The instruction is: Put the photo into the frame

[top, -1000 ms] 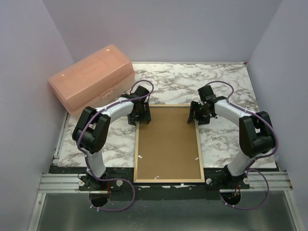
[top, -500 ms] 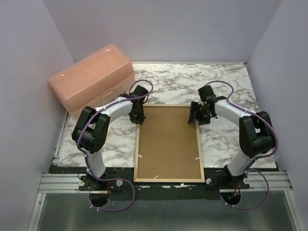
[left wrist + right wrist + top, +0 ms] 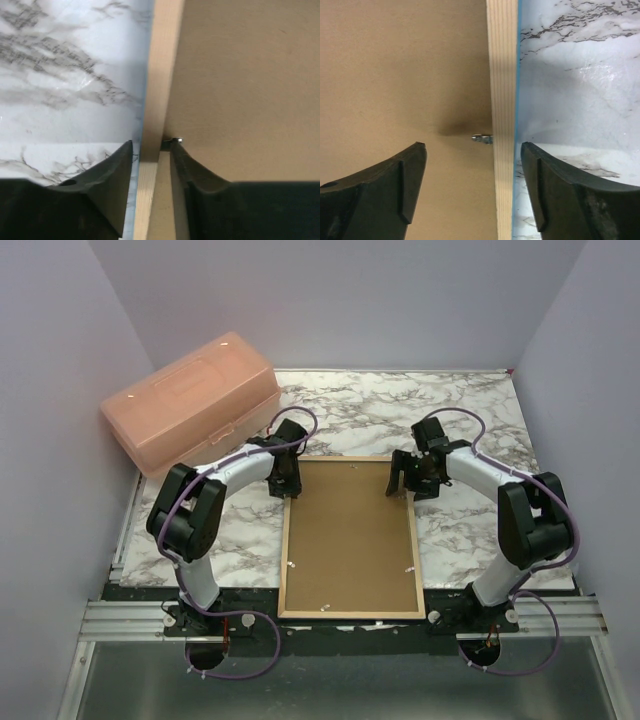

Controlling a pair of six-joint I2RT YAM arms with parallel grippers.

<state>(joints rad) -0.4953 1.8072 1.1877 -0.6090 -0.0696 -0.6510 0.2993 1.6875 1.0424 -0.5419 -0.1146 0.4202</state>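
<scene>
The frame [image 3: 350, 616] lies face down on the marble table, pale wood reverse up, with a thin blue edge showing. A brown backing board [image 3: 350, 530] fills it. The photo is hidden. My left gripper [image 3: 287, 480] is at the far end of the left rail [image 3: 162, 75], partly open astride it, one finger outside and the other inside against a small metal tab [image 3: 176, 140]. My right gripper [image 3: 405, 483] stands open astride the right rail [image 3: 502, 65]. One of its fingers is over the board and one over the table, and a metal tab [image 3: 482, 138] lies between them.
A translucent orange plastic box [image 3: 190, 405] sits at the back left of the marble table [image 3: 400, 410]. Pale walls close in on both sides and behind. The frame's near end overhangs the black strip by the arm bases.
My left gripper has narrowed from wide open around the frame's left rail. The right gripper's fingers have spread a little wider. The frame has not moved.
</scene>
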